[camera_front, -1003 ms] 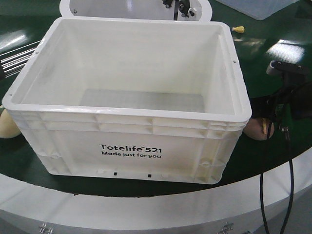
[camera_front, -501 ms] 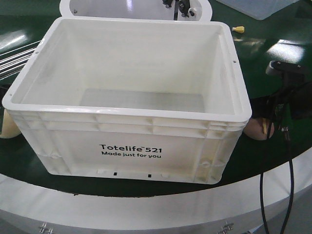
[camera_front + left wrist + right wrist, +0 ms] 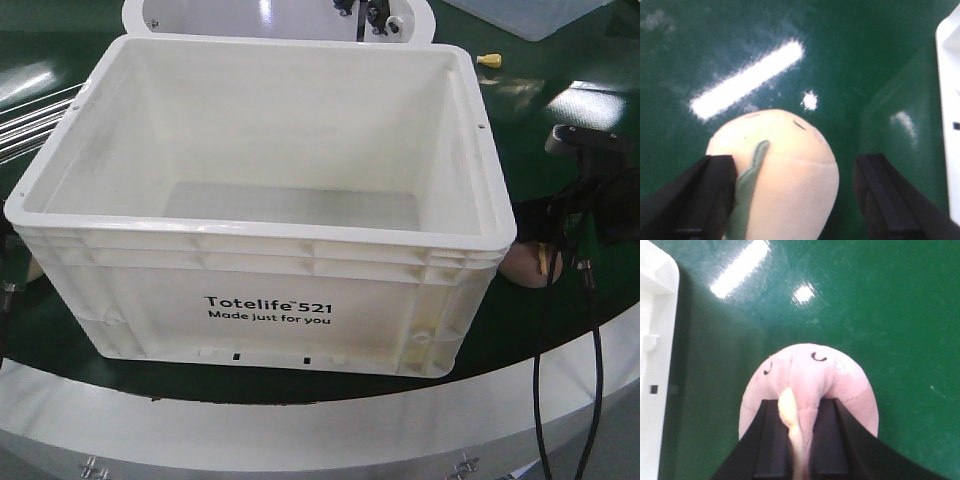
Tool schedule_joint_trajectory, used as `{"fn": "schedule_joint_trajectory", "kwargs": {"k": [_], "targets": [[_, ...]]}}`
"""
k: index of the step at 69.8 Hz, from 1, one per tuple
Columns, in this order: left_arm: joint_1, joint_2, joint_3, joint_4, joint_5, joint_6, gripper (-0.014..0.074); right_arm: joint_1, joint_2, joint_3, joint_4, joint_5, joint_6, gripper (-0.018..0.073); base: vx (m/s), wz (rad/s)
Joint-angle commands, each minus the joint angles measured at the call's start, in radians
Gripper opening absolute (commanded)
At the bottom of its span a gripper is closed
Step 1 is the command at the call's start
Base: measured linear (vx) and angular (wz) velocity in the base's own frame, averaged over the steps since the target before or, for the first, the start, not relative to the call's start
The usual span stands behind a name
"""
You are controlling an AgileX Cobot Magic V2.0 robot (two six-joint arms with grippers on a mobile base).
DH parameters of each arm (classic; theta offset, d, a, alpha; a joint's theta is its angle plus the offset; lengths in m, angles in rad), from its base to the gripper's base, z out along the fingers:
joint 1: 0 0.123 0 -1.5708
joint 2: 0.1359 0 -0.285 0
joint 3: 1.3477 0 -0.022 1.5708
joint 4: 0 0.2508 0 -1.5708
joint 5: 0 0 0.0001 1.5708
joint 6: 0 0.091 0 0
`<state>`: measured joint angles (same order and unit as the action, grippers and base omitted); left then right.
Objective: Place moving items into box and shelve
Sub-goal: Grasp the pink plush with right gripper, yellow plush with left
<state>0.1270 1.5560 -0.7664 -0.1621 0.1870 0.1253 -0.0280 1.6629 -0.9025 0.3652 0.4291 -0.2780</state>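
A white Totelife box stands open and empty in the middle of the green table. A cream plush with a green leaf lies left of the box, between the open jaws of my left gripper. The left finger touches the leaf side and the right finger stands apart. In the front view only a dark sliver of the left gripper shows and the cream plush is mostly hidden. My right gripper is shut on a pink plush with a yellow leaf, right of the box, on the table.
A small yellow item lies behind the box's right corner. A white round fixture and a translucent bin stand at the back. Metal rods lie at the left. A black cable hangs over the grey front rim.
In the front view the cream plush at the left edge has been mostly covered by the left gripper coming over it. The right gripper and pink plush have not moved.
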Motion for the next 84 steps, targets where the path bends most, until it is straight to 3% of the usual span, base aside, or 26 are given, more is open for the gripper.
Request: {"fn": "schedule_joint_trajectory", "kwargs": {"k": [1,9,22,48,84], "targets": [[0.0,-0.002,-0.029,-0.007,-0.014,-0.006,0.0543,0.003,-0.018,-0.016,0.006,0.013,-0.01,-0.0015,0.0,0.0],[0.0,0.024,-0.029,-0.006,0.008,-0.005,0.0389,0.003,-0.018,-0.016,0.006,0.013,-0.01,-0.0015,0.0,0.0],[0.0,0.031,-0.029,0.001,0.006,-0.003,-0.0032,0.003,-0.018,-0.016,0.006,0.013,-0.01,-0.0015,0.0,0.0],[-0.003,0.004,-0.032,-0.002,-0.02,0.002,-0.0027,0.002,-0.028,-0.019,0.006,-0.018,-0.017,-0.0015,0.0,0.0],[-0.003,-0.227,-0.032,-0.008,-0.145,0.002,-0.0026,0.002,-0.232,-0.019,0.006,-0.119,-0.065,-0.0012,0.0,0.0]]}}
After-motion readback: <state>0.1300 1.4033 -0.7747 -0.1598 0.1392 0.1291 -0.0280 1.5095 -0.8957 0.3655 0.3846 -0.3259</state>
